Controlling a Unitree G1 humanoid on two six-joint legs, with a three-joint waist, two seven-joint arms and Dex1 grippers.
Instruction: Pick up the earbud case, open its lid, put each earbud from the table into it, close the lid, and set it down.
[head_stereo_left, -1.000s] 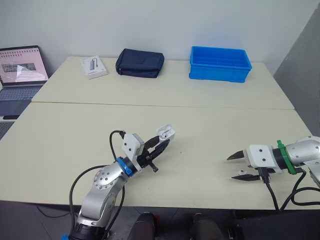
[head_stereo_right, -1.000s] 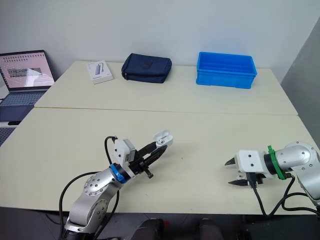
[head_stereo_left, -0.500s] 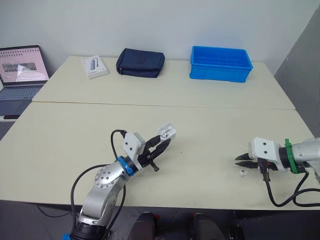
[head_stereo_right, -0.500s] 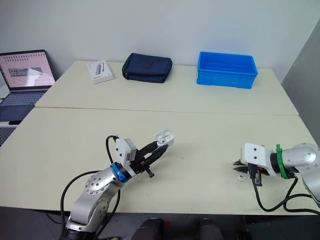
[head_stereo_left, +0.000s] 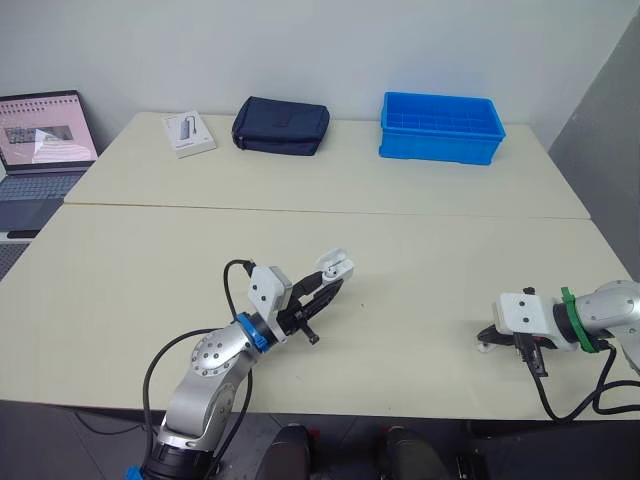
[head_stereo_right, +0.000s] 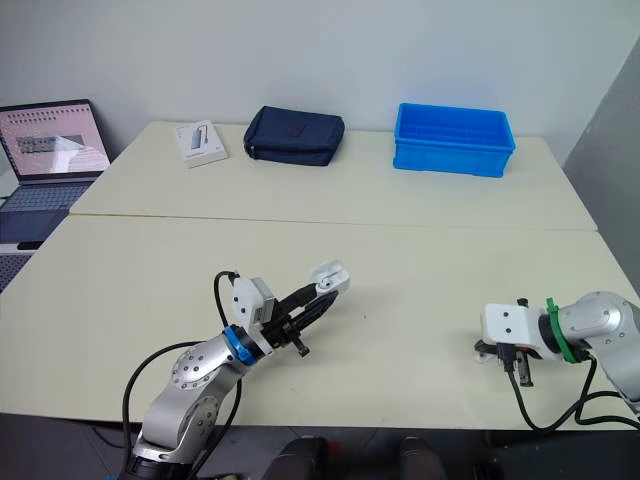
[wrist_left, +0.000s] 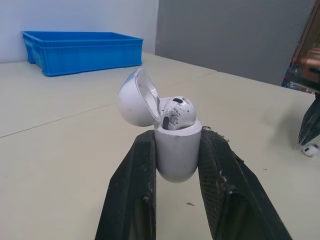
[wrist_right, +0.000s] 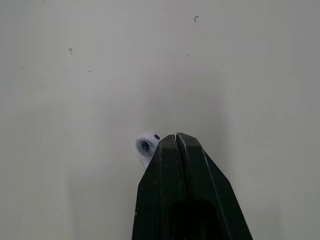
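Right gripper (wrist_right: 176, 136) sits low on the table (wrist_right: 240, 75), fingers pressed together, loose earbud (wrist_right: 146, 146) touching its tips on one side. Pinched? No. Left gripper (head_stereo_left: 328, 283) clamps the open-lidded earbud case (wrist_left: 175, 152), well apart from the right.

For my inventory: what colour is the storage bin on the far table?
The storage bin is blue, clearest in the left eye view.

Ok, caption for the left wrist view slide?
Left claw grips the open case, one earbud seated inside, blue bin behind.
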